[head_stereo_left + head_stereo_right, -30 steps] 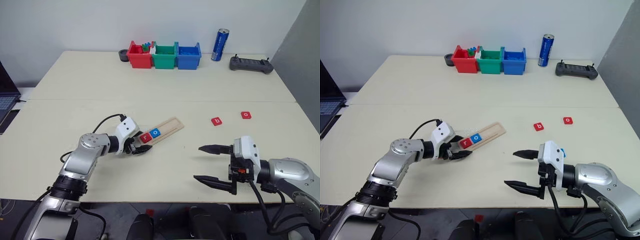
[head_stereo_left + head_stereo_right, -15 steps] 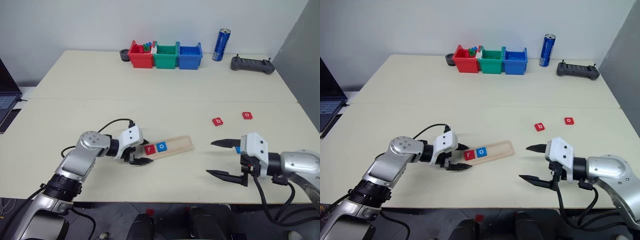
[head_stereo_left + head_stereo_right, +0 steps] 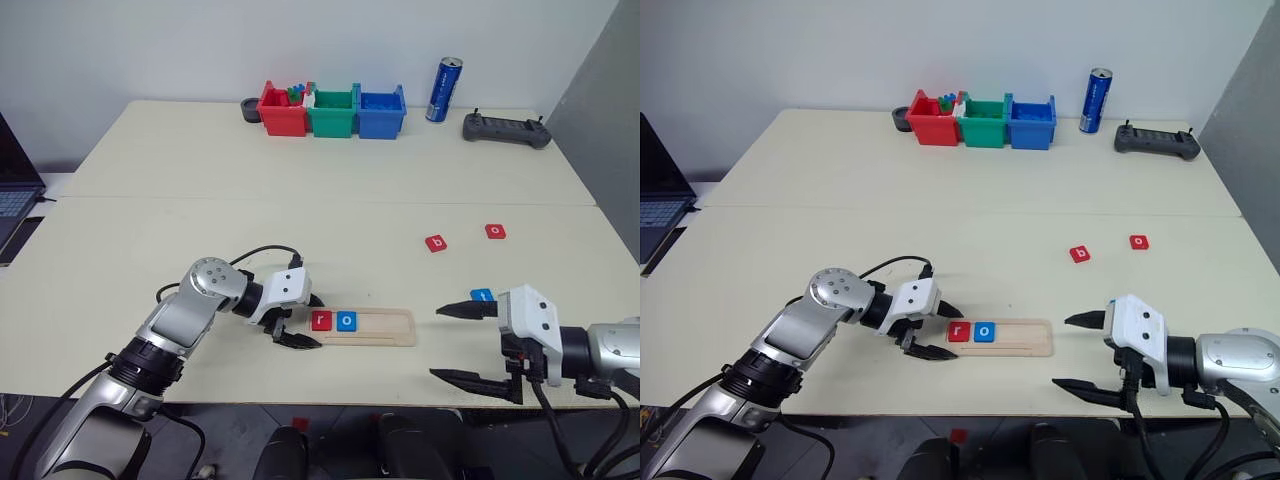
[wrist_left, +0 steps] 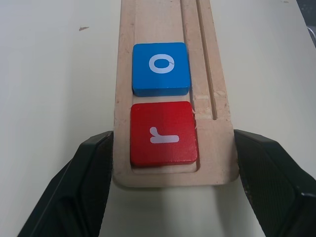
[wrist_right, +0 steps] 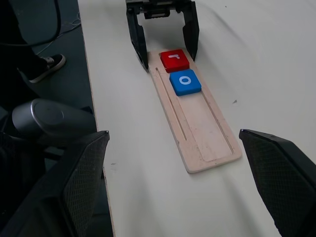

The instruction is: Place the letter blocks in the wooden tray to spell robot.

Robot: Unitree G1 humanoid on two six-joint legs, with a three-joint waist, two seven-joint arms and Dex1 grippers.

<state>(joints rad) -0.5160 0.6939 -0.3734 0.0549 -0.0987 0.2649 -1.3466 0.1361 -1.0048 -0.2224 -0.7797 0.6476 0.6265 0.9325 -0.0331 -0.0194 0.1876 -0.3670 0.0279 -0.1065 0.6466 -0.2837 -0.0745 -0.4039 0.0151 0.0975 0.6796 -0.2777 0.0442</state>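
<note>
Left hand point(image 3: 297, 325) clamps the long pale wooden tray's point(image 3: 385, 328) end near the table's front (stiff, light, likely slides), while the wide-open right hand point(image 3: 466, 342) holds nothing.
</note>
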